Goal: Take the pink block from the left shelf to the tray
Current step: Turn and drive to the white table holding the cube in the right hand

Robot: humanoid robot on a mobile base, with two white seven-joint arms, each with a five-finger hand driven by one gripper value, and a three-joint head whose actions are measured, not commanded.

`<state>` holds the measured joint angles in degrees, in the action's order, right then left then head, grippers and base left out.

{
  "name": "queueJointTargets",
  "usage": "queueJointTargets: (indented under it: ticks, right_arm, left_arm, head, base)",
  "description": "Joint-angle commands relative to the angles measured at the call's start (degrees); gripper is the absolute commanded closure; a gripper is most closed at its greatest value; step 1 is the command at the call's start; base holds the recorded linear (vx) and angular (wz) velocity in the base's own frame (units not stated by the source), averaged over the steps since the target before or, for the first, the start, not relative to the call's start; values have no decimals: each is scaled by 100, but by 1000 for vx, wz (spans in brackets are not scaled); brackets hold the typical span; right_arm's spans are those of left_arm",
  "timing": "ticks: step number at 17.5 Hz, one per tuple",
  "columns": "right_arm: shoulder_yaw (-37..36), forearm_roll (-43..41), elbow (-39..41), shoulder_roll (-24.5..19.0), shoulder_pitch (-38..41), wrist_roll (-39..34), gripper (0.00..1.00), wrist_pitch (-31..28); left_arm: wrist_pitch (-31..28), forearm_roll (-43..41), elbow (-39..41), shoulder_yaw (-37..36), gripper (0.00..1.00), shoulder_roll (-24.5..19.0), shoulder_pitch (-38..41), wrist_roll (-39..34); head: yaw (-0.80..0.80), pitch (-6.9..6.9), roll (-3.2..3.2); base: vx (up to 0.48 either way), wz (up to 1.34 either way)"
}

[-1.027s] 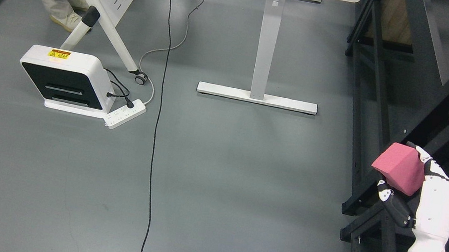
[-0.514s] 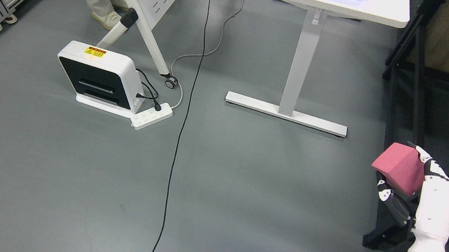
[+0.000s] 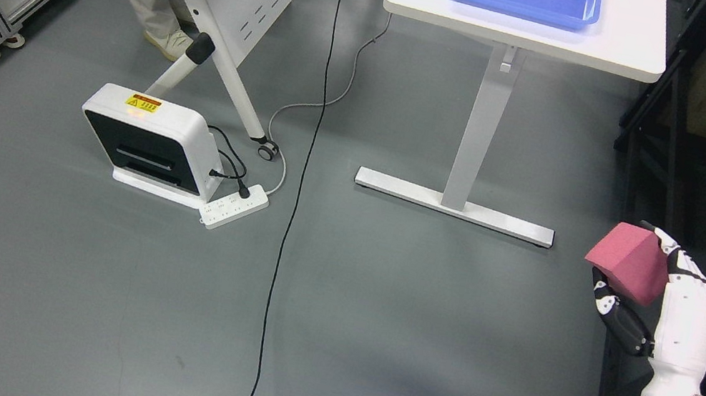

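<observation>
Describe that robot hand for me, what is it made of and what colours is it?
Only the right hand shows. Its back is a smooth white shell, the fingers white with black joints, the thumb mostly black with white tips. Below sits a silver metal wrist ring with a black connector, a thin black cable and a white rounded forearm joint. No markings visible.

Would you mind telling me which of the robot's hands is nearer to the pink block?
The right hand: it grips the pink block at the picture's lower right. The left hand is out of view.
</observation>
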<state>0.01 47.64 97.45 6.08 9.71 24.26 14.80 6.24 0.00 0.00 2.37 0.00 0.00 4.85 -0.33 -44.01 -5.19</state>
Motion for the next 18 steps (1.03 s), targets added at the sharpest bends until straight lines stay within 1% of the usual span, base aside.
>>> queueJointTargets:
  ticks: [1,18]
  right_arm:
    - [-106,0,-15,7,-13,8,94,-4]
    - [-106,0,-15,7,-13,-9,94,-4]
  left_arm:
    - [0,-9,100,0,0,-100,-132,-2]
    - [0,-9,100,0,0,-100,-132,-2]
  head:
    - [0,0,0]
    - [0,0,0]
  base:
    - [278,-77]
    - [329,17]
